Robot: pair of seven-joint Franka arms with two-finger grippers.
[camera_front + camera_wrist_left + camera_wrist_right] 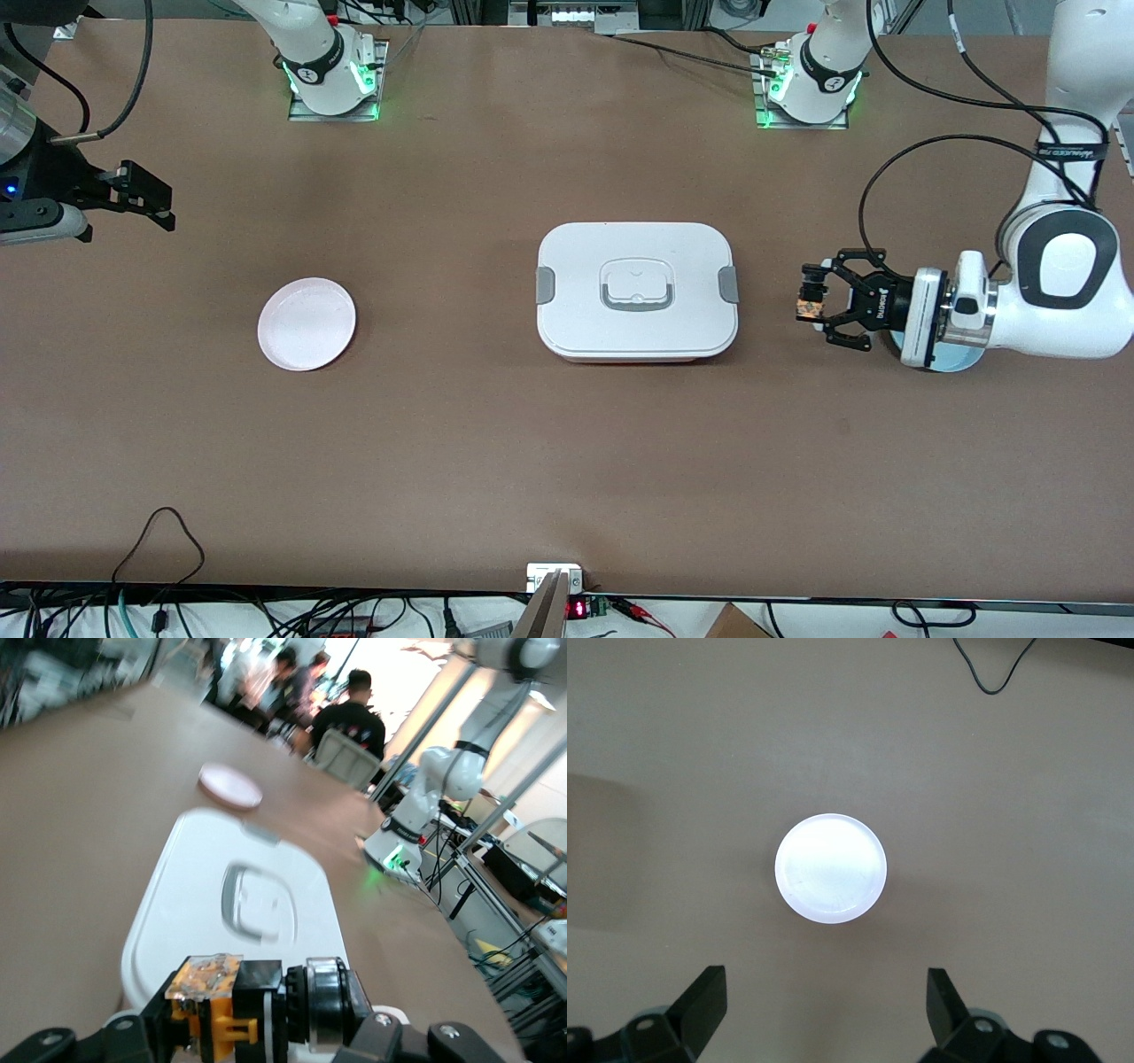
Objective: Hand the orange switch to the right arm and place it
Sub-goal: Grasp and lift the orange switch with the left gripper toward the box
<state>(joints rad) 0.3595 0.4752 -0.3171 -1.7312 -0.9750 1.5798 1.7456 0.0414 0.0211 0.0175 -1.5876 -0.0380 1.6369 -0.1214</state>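
The orange switch (809, 298) is a small black cylinder with orange parts. My left gripper (817, 301) is shut on it, in the air just off the white box's end toward the left arm's end of the table. In the left wrist view the orange switch (232, 1005) lies crosswise in the left gripper (252, 1032). My right gripper (149, 197) hangs open and empty at the right arm's end of the table. In the right wrist view its black fingertips (706, 994) stand wide apart above the table, with a pink plate (830, 868) below.
A white lidded box (636, 291) with grey clips sits mid-table. The pink plate (306, 323) lies toward the right arm's end. A light blue plate (957, 359) shows partly under the left wrist. Cables run along the table's near edge.
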